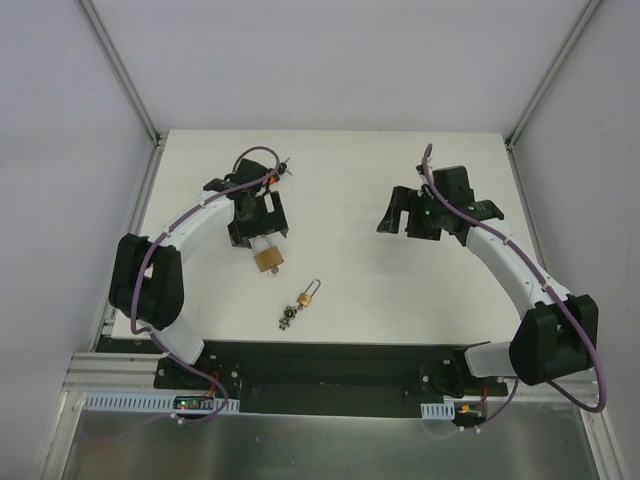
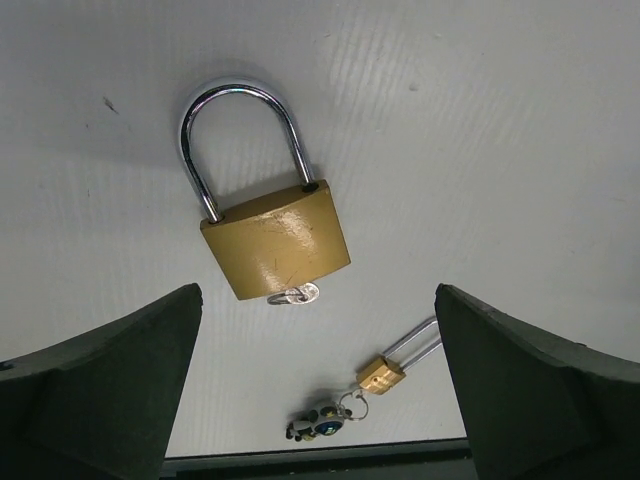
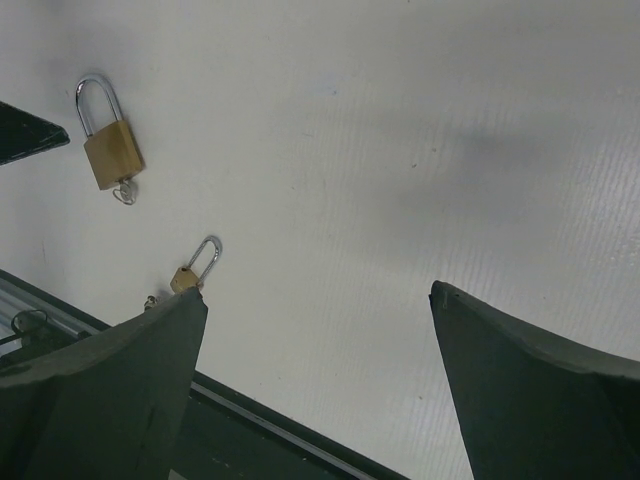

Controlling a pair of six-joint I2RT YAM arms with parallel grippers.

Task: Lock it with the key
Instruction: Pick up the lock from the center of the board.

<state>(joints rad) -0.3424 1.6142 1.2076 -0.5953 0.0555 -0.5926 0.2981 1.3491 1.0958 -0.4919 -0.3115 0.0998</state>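
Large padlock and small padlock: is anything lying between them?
No. In the left wrist view only bare white table separates the large padlock, a silver ring at its base, from the small padlock.

Bright, even overhead light, soft shadows. The large brass padlock with chrome shackle [image 2: 275, 245] is sharp in the left wrist view, a white glint on its bow; the white tabletop [image 3: 330, 120] carries a dim grey smudge upper right of the right wrist view

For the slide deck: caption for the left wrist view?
Open left gripper hovers over large brass padlock, key at its base; small padlock nearby.
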